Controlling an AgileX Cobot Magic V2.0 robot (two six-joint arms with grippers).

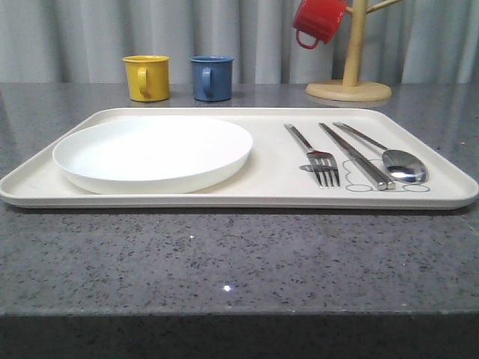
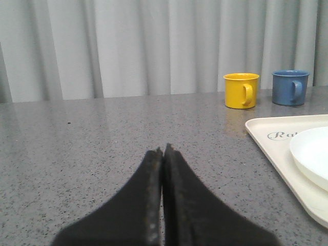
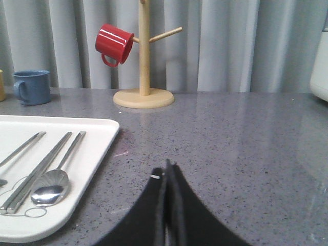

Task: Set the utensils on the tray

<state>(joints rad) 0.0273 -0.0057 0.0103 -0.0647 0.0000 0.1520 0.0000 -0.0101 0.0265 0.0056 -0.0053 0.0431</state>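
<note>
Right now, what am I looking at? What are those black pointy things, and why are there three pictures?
It's a robot with two arms. One camera looks forward over the table; one sits on each wrist. The black points are its pinchers: the left gripper and right gripper, both shut and holding nothing. On the grey table lies a cream tray with a white plate, fork, a long flat piece and spoon. Behind stand a yellow mug, a blue mug and a red mug hanging on a wooden stand.
</note>
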